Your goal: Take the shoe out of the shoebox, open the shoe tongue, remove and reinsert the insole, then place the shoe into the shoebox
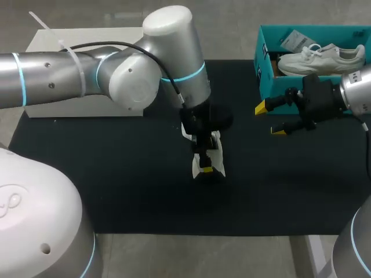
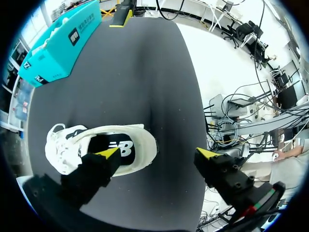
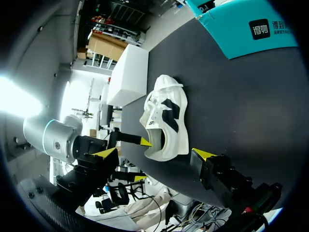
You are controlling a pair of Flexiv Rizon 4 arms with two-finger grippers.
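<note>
White lace-up sneaker (image 2: 63,152) on the black table mat (image 1: 116,174), well apart from the teal cardboard shoebox (image 1: 264,78). The left gripper (image 2: 158,153) stood spread wide, grasping nothing: one finger (image 2: 96,166) hung above the sneaker's opening, the other over bare mat beyond the heel. The right gripper (image 1: 269,119) was likewise spread and empty, just beside the shoebox, with the sneaker lying ahead of its fingers.
</note>
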